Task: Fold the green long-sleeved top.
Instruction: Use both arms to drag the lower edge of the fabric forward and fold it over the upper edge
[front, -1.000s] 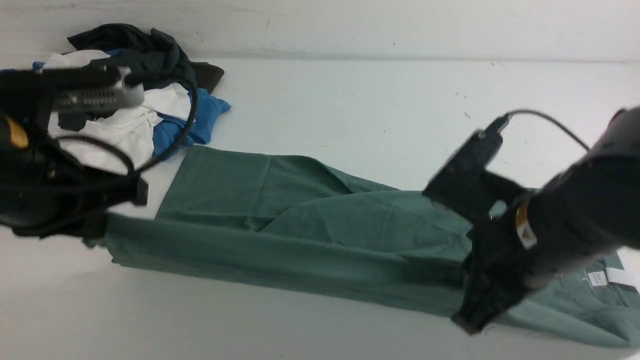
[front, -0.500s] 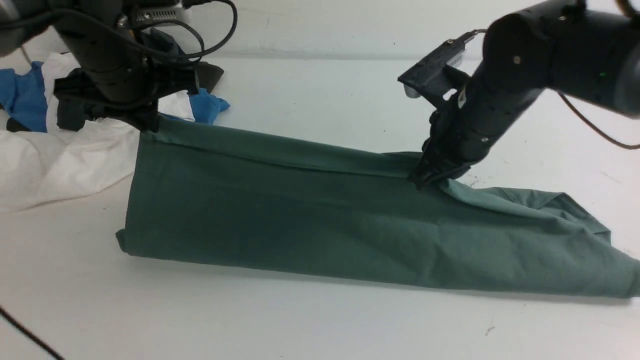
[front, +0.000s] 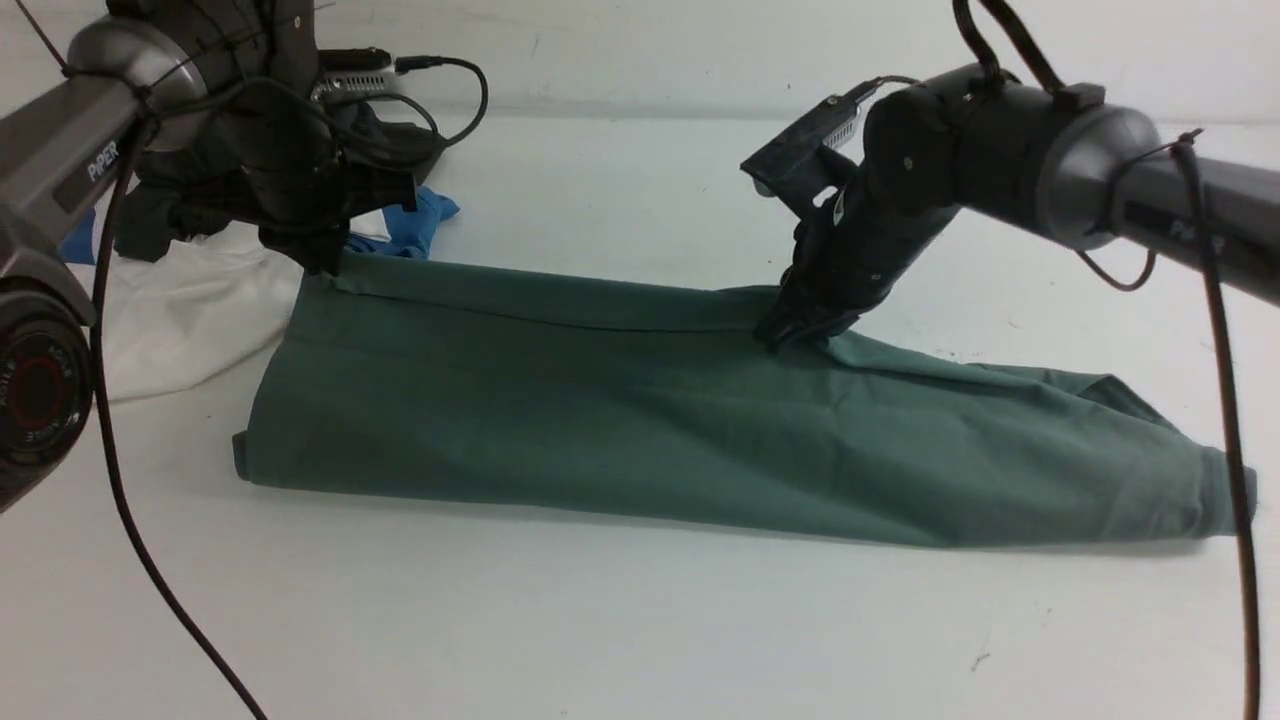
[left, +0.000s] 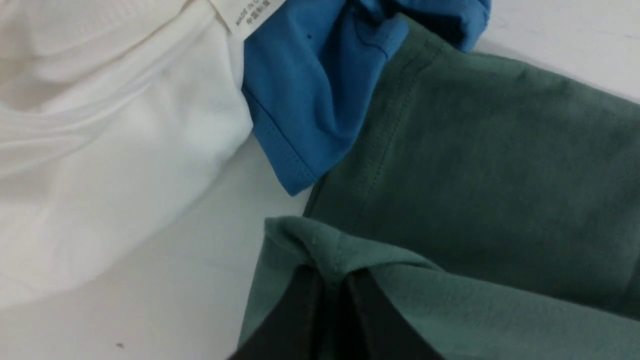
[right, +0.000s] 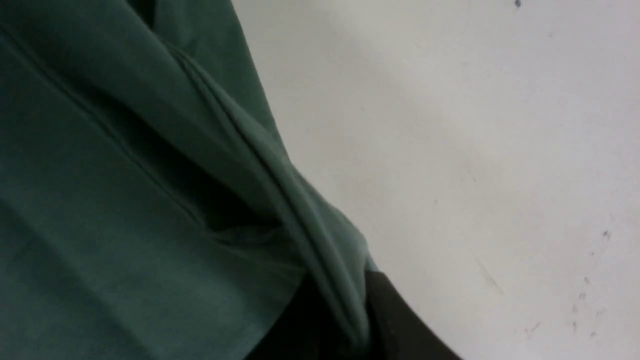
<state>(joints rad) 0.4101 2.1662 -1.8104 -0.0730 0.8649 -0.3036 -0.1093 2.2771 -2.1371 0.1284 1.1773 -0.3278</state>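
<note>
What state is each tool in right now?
Left tool: closed, pinching a corner of the green top.
Right tool: closed, pinching the green top's far edge.

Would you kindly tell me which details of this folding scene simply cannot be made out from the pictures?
- Sage-green cotton long-sleeved top: neckline, no view shows it, folded under or inside.
- Left gripper: fingertips, front view, lost against its dark wrist and cables.
- Right gripper: finger bases, right wrist view, cut by the edge.
- White cloth garment: label print, left wrist view, cut off, tiny.
</note>
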